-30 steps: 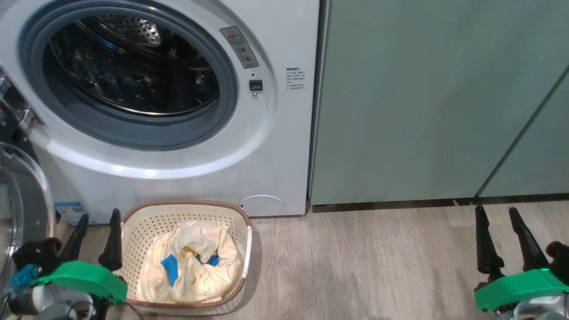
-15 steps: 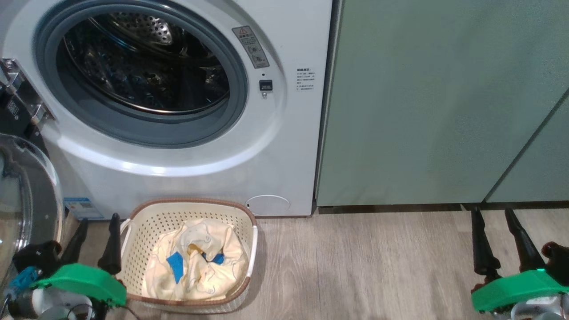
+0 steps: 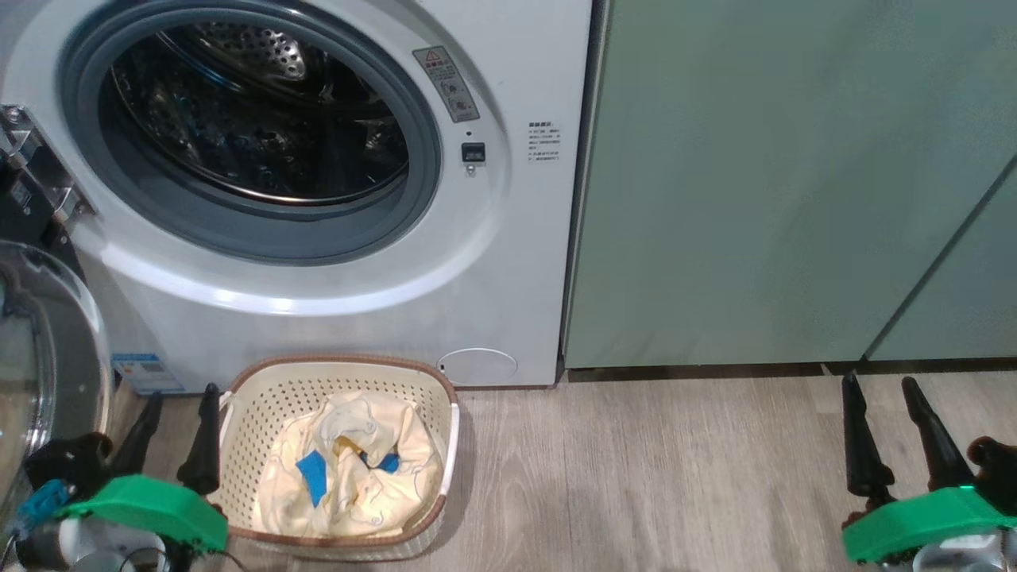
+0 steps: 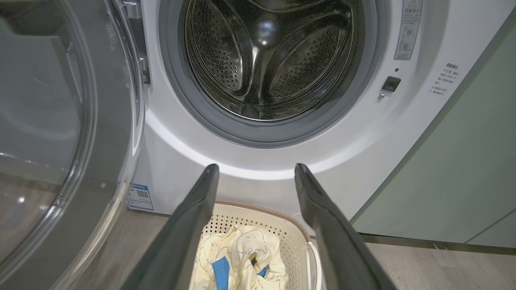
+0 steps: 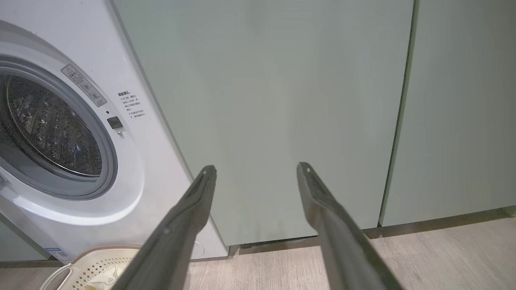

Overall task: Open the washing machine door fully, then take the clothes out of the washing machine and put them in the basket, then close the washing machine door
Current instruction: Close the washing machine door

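Glass of the washing machine door (image 3: 36, 357) curves along the left edge of the head view. The door is swung wide from its hinge at the left of the opening, and its clear, bulging bowl faces rightward in the left wrist view (image 4: 60, 121).

At lower left the left gripper (image 3: 179, 395) hangs low over the wood-grain floor (image 3: 636, 477). Its two long dark tapered fingers point up the frame and are spread apart with nothing between them. In its own wrist view the left gripper (image 4: 256, 166) aims at the machine's lower front.

The washing machine (image 3: 508, 262) fills the upper left, white and smooth. Its round mouth faces the camera, ringed in grey rubber (image 3: 421, 183), with the perforated steel drum (image 3: 254, 119) dark and shiny inside. A small blue label (image 3: 139, 372) and a round white cap (image 3: 477, 367) sit low on its front.

Just below, touching or nearly touching the machine's base, the basket (image 3: 342, 361) stands upright on the floor with its open side up. It has cream perforated walls and a brown rim. The clothes (image 3: 357, 469) lie crumpled inside, soft pale yellow with blue patches.

Flat sage-green cabinet fronts (image 3: 755, 199) take the upper right. At lower right the right gripper (image 3: 879, 381) also points up the frame, fingers parted and empty, facing the cabinet (image 5: 256, 166).
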Tool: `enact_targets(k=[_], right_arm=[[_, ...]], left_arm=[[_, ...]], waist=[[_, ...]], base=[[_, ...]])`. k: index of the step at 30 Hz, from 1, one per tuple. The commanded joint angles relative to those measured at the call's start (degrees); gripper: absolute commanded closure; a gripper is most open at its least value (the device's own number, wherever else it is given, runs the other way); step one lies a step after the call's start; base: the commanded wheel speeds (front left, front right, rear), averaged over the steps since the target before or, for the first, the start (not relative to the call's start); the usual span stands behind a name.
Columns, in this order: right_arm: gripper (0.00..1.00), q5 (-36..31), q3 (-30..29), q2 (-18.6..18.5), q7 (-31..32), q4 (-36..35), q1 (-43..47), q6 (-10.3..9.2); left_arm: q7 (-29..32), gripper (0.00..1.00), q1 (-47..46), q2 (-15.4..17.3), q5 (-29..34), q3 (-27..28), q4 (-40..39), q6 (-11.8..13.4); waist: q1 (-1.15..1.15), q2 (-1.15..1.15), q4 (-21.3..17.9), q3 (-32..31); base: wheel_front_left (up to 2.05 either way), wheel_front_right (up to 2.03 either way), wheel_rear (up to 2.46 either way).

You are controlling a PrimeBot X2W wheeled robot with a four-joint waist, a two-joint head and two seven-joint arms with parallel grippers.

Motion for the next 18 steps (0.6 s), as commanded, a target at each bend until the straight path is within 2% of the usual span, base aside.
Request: enact_targets(k=[1, 10, 18], right_arm=[[0.0, 0.0, 0.8, -0.9, -0.4, -1.8, -1.5, 0.03], [0.0, 0.1, 0.8, -0.9, -0.4, -1.5, -1.4, 0.03], [0.0, 0.2, 1.1, -0.7, -0.4, -1.4, -1.3, 0.03]], left_arm=[[-0.4, 0.0, -1.8, 2.4, -0.4, 1.8, -2.0, -0.1], [-0.4, 0.0, -1.8, 2.8, -1.0, 1.4, -1.6, -0.1], [-0.4, 0.0, -1.8, 2.8, -1.0, 1.8, -1.4, -0.1]], waist=[[0.0, 0.0, 0.0, 0.0], [0.0, 0.0, 0.1, 0.0], [0.0, 0.0, 0.1, 0.0]], base=[[0.0, 0.0, 0.0], [-0.39, 0.39, 0.0], [-1.52, 1.52, 0.0]])
